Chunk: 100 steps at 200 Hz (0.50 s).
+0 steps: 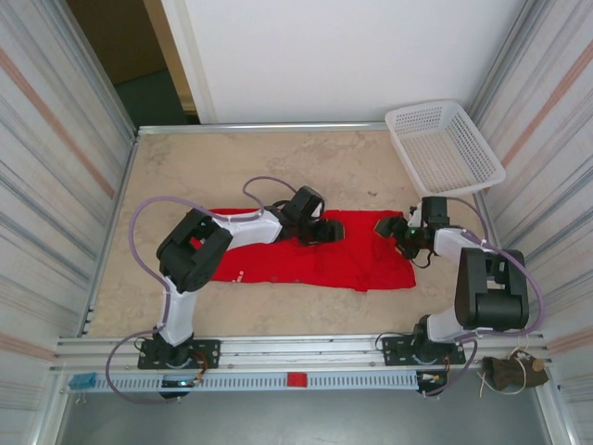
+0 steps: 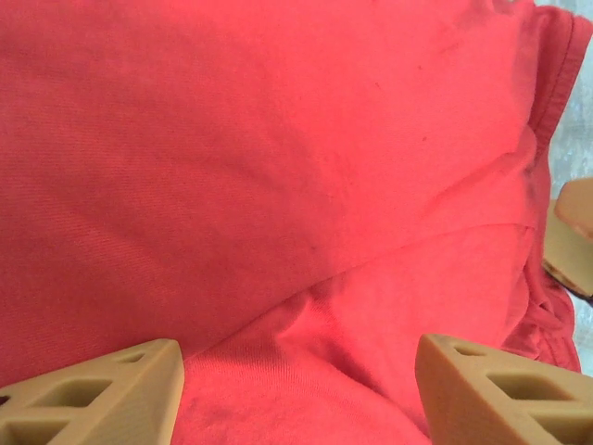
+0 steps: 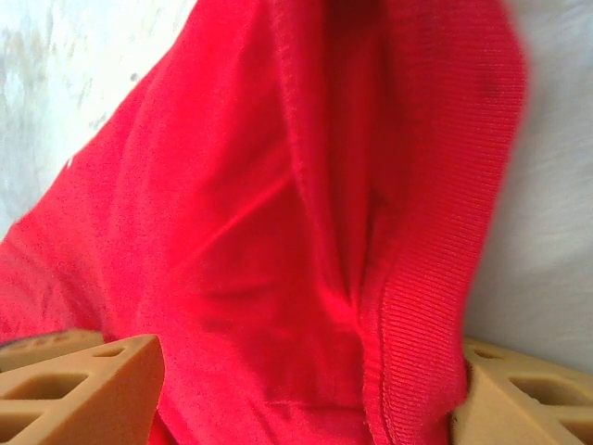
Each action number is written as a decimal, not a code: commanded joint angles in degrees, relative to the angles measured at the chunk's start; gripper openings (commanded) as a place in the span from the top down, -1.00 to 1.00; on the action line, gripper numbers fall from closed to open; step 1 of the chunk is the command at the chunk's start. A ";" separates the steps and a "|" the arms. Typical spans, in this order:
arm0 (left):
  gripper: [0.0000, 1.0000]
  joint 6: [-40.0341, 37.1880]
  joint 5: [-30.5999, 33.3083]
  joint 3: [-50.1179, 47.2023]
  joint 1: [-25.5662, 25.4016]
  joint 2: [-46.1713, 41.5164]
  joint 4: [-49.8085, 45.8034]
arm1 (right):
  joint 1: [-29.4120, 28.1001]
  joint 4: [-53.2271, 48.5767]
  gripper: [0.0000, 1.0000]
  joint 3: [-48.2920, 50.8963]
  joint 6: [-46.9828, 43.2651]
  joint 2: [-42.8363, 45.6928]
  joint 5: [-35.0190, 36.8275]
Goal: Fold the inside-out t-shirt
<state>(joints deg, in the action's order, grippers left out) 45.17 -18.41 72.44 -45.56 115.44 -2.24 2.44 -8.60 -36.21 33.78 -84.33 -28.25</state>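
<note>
The inside-out t-shirt (image 1: 306, 264) lay flat on the table (image 1: 232, 167) as a long red band, beneath both tools. The left tool (image 1: 326, 229) sat low over the cloth inside the garment's far edge, a little right of its middle. In the left wrist view its fingers (image 2: 102, 394) stood well apart, released, with a diagonal crease of cloth running under the gap and nothing pinched. The right tool (image 1: 397, 232) sat at the band's far corner. Its fingers (image 3: 83, 380) were likewise apart, not clenched, and a raised ridge of cloth with a ribbed, stitched edge stood between them.

Judged step: taking hold of the far edge for a fold toward the arm bases. To do this well:

- Each tool should close only once the cloth edge lies fully between its fingers, taking both layers.
- The left tool appeared to have flat cloth below it rather than an edge, so it would first need to gather a ridge.
- Both grips should be set before lifting.
- The lift should be level, so that the band does not skew.
- The white basket (image 1: 445, 148) beyond the right tool should be avoided.
</note>
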 commanded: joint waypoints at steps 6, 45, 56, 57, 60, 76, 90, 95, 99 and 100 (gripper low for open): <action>-0.35 0.47 0.32 1.03 -0.85 1.87 -0.13 | -1.95 -0.93 -0.37 0.63 -1.26 -1.77 -0.17; -0.35 0.54 0.60 1.20 -1.11 1.90 -0.19 | -3.55 -0.25 0.12 0.58 0.81 -3.21 4.03; -0.35 0.54 0.53 1.46 -1.11 1.90 -0.30 | -4.11 -0.58 0.36 -0.06 1.49 -3.75 5.06; -0.35 0.54 0.51 1.51 -1.11 1.90 -0.30 | -4.15 -0.60 0.38 -0.16 1.56 -3.78 5.06; -0.35 0.50 0.42 1.64 -1.11 1.78 -0.43 | -4.31 -0.62 0.45 -0.34 1.70 -4.00 5.12; -0.35 -0.32 0.69 2.45 -0.95 0.75 -1.34 | -4.75 -0.79 0.90 -1.22 2.46 -4.97 4.49; -0.35 -1.79 0.83 3.35 0.04 -1.17 -3.23 | -4.52 -0.72 1.00 -1.37 3.19 -4.79 4.02; -0.35 -2.40 1.06 3.36 0.67 -2.10 -4.00 | -4.39 -0.76 1.00 -1.32 3.38 -4.21 3.75; -0.35 -2.76 1.32 3.20 1.20 -3.04 -4.57 | -4.29 -0.91 1.00 -1.33 3.48 -3.63 3.53; -0.35 -2.92 1.39 3.13 1.37 -3.25 -4.68 | -4.20 -0.99 1.00 -1.33 3.53 -3.42 3.50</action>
<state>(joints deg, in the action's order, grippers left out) 44.88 -18.00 73.67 -45.80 115.59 -3.27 -1.87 -7.60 -37.01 35.79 -88.03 -25.12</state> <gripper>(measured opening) 0.675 0.042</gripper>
